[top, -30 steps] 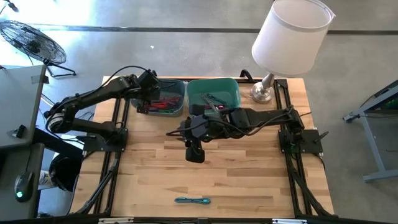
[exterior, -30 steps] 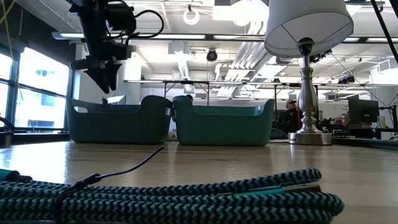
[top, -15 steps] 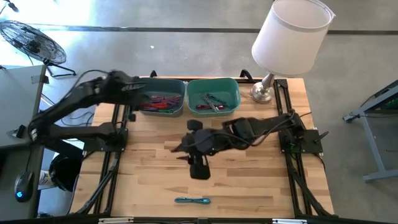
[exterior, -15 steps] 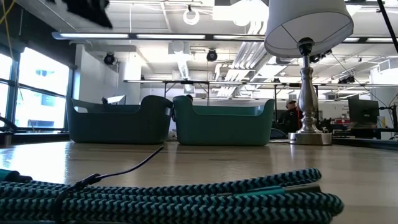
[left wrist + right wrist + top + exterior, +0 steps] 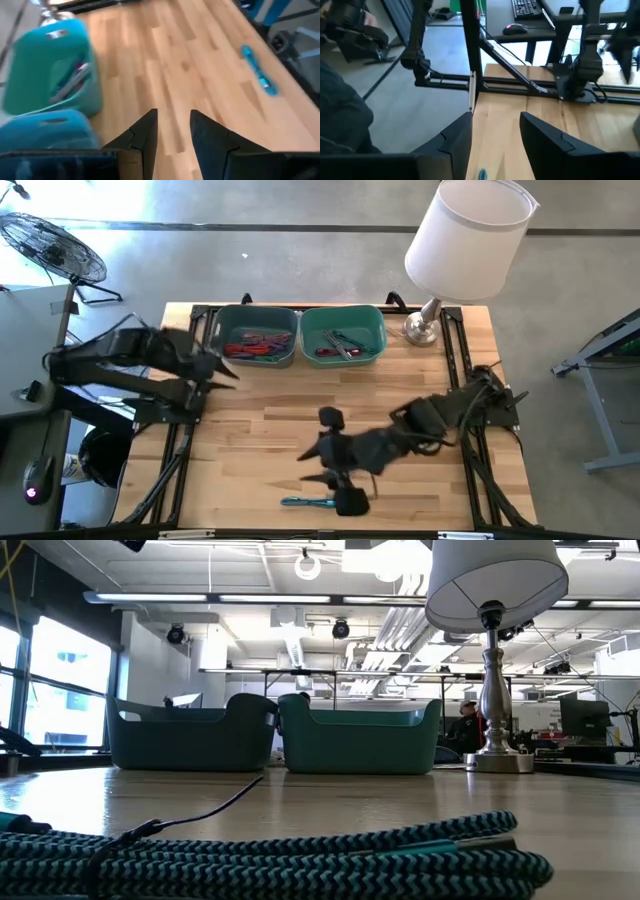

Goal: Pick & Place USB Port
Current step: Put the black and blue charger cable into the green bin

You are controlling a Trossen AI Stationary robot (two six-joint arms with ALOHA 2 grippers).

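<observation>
The USB cable (image 5: 310, 502) is a teal-and-black braided bundle lying flat on the wooden table near its near edge. It fills the foreground of the low view (image 5: 300, 855), and the left wrist view shows it far off (image 5: 258, 76). My right gripper (image 5: 340, 485) is open and hangs well above and beside the cable. Only the cable's tip (image 5: 482, 174) shows between its fingers (image 5: 455, 142). My left gripper (image 5: 225, 372) is open too (image 5: 174, 125), drawn back by the table's left side, near the bins.
Two teal bins stand side by side at the far edge: the left bin (image 5: 260, 340) holds red and dark pieces, the right bin (image 5: 343, 335) a few dark ones. A white-shaded lamp (image 5: 465, 240) stands at the far right corner. Black frame rails (image 5: 185, 430) run along both sides.
My right arm has swung from the table's middle toward the near edge and risen a little. My left arm has pulled back from over the left bin toward the table's left edge. The cable has not moved.
</observation>
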